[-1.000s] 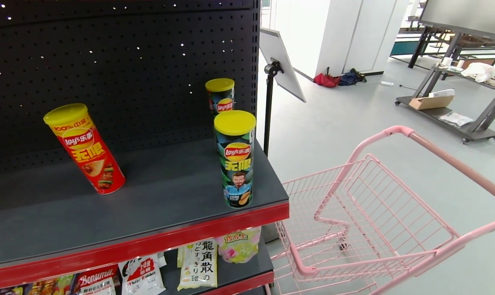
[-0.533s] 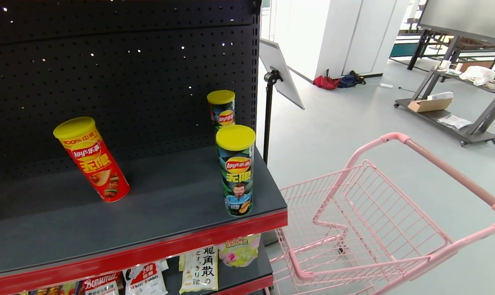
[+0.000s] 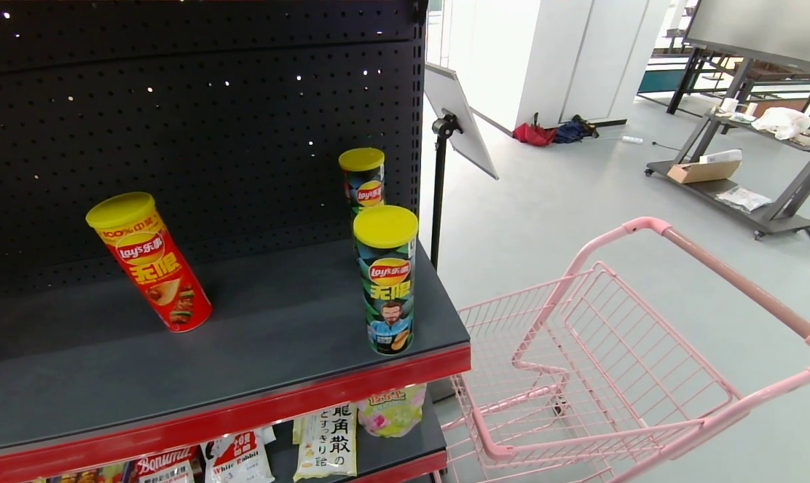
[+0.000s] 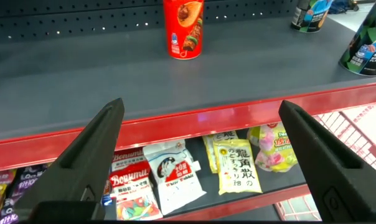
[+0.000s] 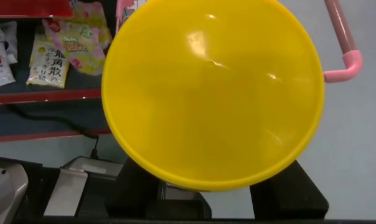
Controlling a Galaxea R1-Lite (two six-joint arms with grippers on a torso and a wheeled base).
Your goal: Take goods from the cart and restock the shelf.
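Gleaming round yellow-lidded can (image 5: 213, 93) between jaws.

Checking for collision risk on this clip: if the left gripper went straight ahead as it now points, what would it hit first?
Most likely the shelf's red front edge, which lies right between the tips of the open left gripper; the snack bags sit lower. Depth is unclear.

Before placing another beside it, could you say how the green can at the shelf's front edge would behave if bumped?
The front green can is tall and narrow, so probably tips easily. Standing near the shelf lip, it might roll off.
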